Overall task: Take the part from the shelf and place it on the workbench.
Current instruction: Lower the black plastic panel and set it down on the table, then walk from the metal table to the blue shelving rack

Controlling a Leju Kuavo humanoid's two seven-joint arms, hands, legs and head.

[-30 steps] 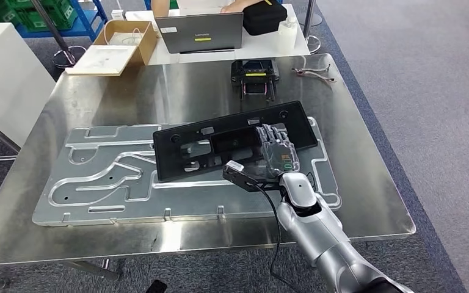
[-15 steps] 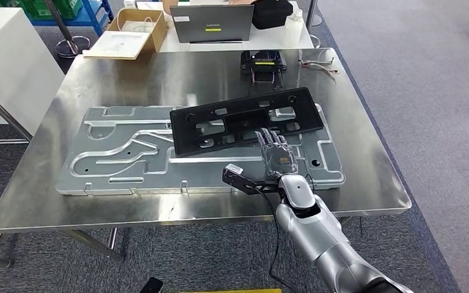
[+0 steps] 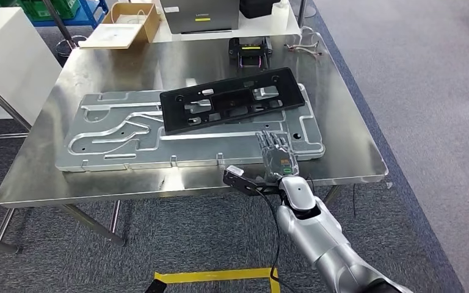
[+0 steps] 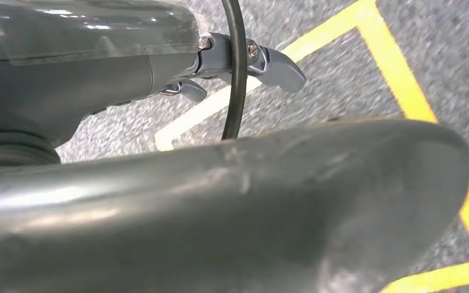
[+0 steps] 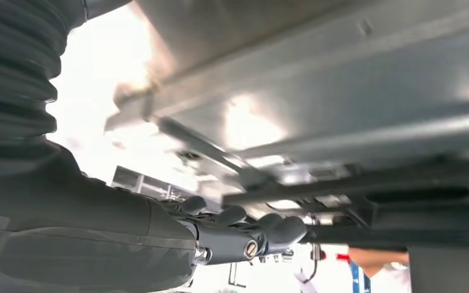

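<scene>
The long black plastic part (image 3: 232, 101) lies flat and slightly askew on a grooved aluminium plate (image 3: 116, 137) on the steel workbench (image 3: 345, 143). My right hand (image 3: 278, 157) hovers over the plate's near edge, just short of the part. Its fingers are stretched straight and hold nothing. In the right wrist view the fingers (image 5: 244, 235) point along the bench's metal (image 5: 342, 91). My left hand (image 4: 220, 201) hangs over grey carpet, its fingers (image 4: 278, 67) apart and holding nothing.
A small black device (image 3: 249, 50) and a wire tool (image 3: 302, 47) sit at the bench's far side. Beyond are a laptop (image 3: 198, 13) and a cardboard box (image 3: 122, 24). A white cabinet (image 3: 6, 61) stands at the left. Yellow tape (image 3: 214, 276) marks the floor near my feet.
The whole view has pulled back from the bench, so the camera moved. My right hand, which lay on the black part, is now off it and nearer the bench's front edge.
</scene>
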